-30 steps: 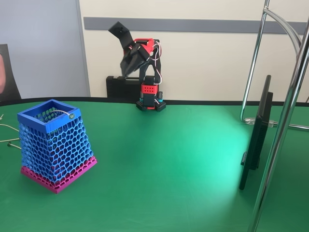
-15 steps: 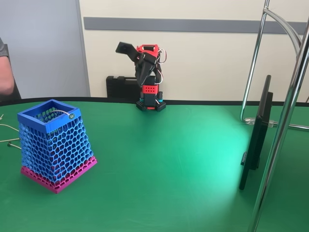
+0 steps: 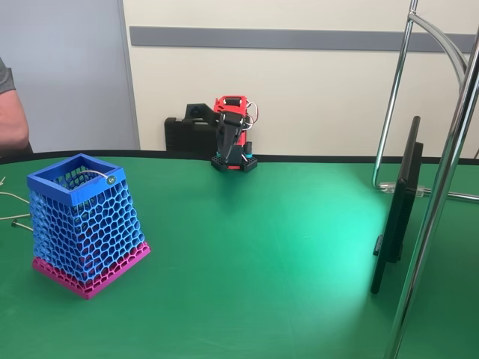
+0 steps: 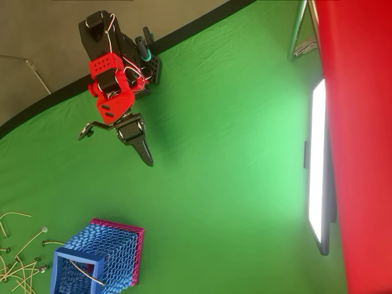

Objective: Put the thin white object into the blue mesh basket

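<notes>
One green table (image 3: 247,254) carries everything, and the relation that matters runs across it from the arm at the far edge to the basket at the near left of the fixed view. Largest of the task's things is the blue mesh basket (image 3: 84,224), standing upright on its magenta base band with its square blue rim uppermost; in the overhead view the same basket (image 4: 104,260) sits at the lower left, well apart from the arm.

Next in size, the red and black arm is folded over its base by the back wall. Its gripper (image 4: 116,136) hangs spread wide and empty: one black finger points toward the basket's side of the table, the other juts out sideways. In the fixed view the gripper (image 3: 213,123) is drawn in close to the arm's column.

Smallest is the thin white object (image 4: 84,274). It already lies inside the basket, its long axis running slantwise across the square opening, roughly corner to corner. In the fixed view the strand (image 3: 96,174) arches just under the far rim, its small dark tip resting against the rim's right-hand corner.

Judging by this, the placing looks done; nothing remains between gripper and basket to fetch. Several loose pale wires (image 4: 18,251) lie on the table just beside the basket, outside it.
</notes>
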{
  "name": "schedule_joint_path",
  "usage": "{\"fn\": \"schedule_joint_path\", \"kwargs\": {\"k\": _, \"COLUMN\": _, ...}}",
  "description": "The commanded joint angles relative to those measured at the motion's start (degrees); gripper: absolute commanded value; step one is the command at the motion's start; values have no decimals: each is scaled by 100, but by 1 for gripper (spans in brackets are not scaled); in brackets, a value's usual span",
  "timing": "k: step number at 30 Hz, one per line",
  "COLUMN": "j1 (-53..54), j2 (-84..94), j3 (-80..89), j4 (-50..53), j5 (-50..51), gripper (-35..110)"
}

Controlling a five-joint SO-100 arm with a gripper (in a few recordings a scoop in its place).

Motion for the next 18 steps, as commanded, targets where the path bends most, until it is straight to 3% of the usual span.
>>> {"fn": "schedule_joint_path", "kwargs": {"k": 1, "j1": -62, "j2": 413, "j3": 229, "j4": 158, "j5": 114, "gripper": 0}}
{"fn": "schedule_joint_path", "kwargs": {"k": 18, "j1": -229, "j2": 439, "j3": 229, "j4": 1248, "j5": 800, "gripper": 1}}
